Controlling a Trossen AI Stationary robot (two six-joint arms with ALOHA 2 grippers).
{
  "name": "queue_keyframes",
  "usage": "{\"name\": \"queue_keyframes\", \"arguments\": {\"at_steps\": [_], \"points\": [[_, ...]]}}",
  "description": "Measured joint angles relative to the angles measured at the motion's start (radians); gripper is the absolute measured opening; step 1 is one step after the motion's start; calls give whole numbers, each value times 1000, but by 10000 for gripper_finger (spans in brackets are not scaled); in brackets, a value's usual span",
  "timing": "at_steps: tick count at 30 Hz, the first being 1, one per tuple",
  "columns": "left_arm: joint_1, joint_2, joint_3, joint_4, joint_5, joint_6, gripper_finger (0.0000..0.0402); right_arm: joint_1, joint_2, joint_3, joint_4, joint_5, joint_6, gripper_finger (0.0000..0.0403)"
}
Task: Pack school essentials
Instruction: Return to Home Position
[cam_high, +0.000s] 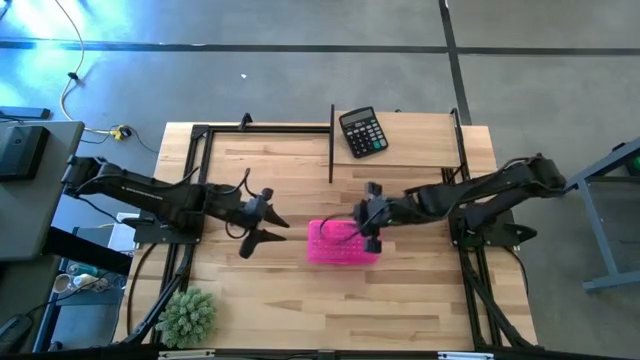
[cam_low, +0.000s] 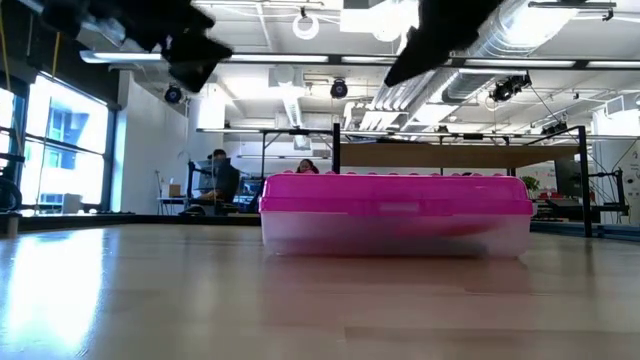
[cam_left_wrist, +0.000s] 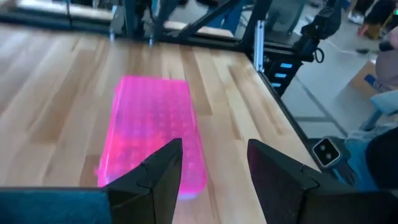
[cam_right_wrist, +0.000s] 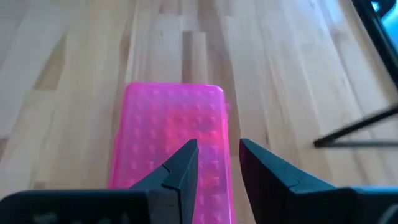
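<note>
looking down from overhead, the pink-lidded box (cam_high: 338, 246) sits shut near the middle of the wooden table (cam_high: 420, 300), its lid flat on the clear lower half. from table height the box (cam_low: 395, 205) shows a bright pink lid over a cloudy base, and what lies inside cannot be made out.

the left gripper (cam_high: 270, 233) hangs above the wood at the box's 9 o'clock, near it but not touching. its jaws are spread wide with nothing between them; past its own fingers (cam_left_wrist: 163, 177) the box (cam_left_wrist: 152, 118) lies on the boards ahead.

the right gripper (cam_high: 366, 218) hovers over the box's 3 o'clock edge, raised off the lid. its jaws are parted by a narrower gap and grip nothing, and the pink lid (cam_right_wrist: 168, 118) shows below and beyond them.

a black calculator (cam_high: 362, 132) rests toward 12 o'clock at the table's far edge, well apart from the box. a fuzzy green plant ball (cam_high: 188, 315) sits off at 7 o'clock by the near corner. beyond the table, two people (cam_low: 218, 172) are seated in the room.
</note>
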Motion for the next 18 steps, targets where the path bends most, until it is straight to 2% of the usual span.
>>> {"name": "queue_keyframes", "arguments": {"at_steps": [3, 11, 18], "points": [[6, -44, -116, 86, 0, -53, 172, -30, -93, -119, 85, -11, 59, 108], [41, -201, -381, 326, -6, -88, 172, -55, -347, -365, 369, -11, 52, 108], [67, -350, -492, 370, 14, -87, 172, -59, -552, -502, 443, -4, 43, 108]]}}
